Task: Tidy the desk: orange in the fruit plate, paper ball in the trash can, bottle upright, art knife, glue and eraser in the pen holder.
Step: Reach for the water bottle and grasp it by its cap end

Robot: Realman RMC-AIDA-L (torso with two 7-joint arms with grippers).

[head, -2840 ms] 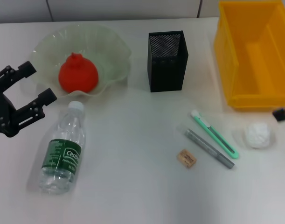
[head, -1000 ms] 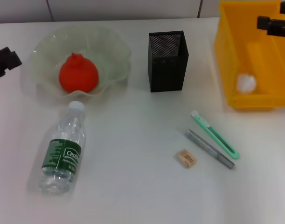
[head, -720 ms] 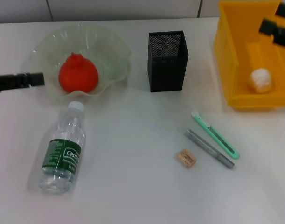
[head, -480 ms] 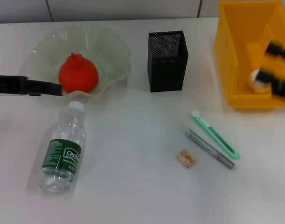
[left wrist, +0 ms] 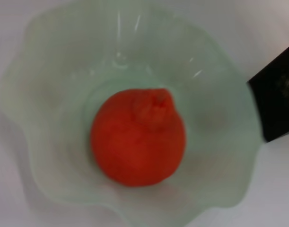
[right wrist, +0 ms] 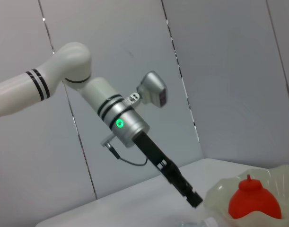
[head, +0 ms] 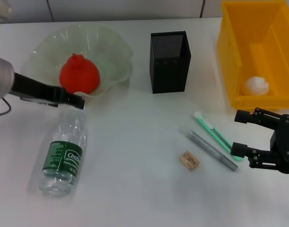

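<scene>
clear bottle (head: 64, 158) lying flat, green label

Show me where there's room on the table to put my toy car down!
Bare table lies between the clear plastic bottle and the small tan eraser. It's crowded by the green art knife, the grey glue stick and the right hand.

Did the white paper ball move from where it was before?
Yes. The paper ball left the table beside the yellow trash can and now lies inside it.
</scene>
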